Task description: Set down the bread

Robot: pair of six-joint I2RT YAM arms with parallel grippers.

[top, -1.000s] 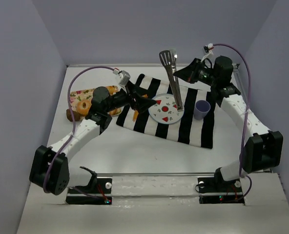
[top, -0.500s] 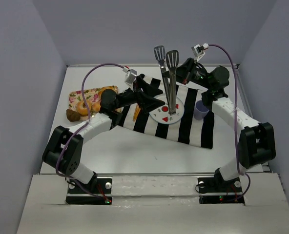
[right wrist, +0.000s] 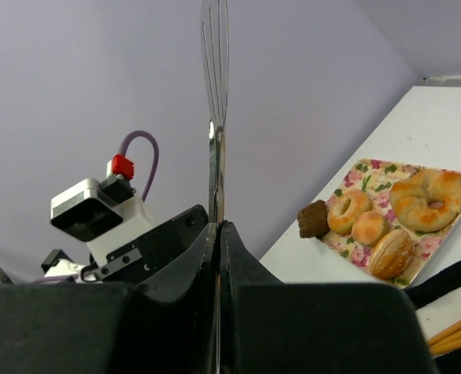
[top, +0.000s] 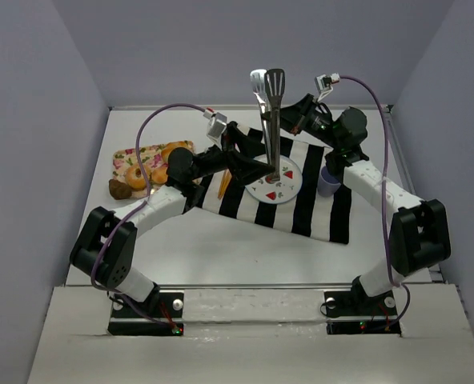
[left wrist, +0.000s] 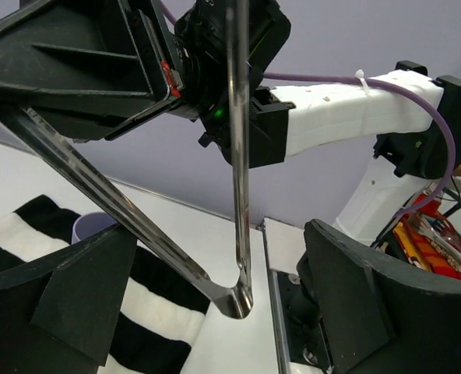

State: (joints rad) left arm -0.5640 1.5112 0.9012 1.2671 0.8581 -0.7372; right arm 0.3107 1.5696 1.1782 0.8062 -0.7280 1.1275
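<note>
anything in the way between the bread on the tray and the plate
Yes: the left arm lies between the bread and the plate, and the tongs stand over the plate, held by the right gripper.

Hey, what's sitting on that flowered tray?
Four breads show on the tray: a ring, a small smooth roll, a ridged oval loaf and a big knotted loaf. From above, the left arm covers part of it.
</note>
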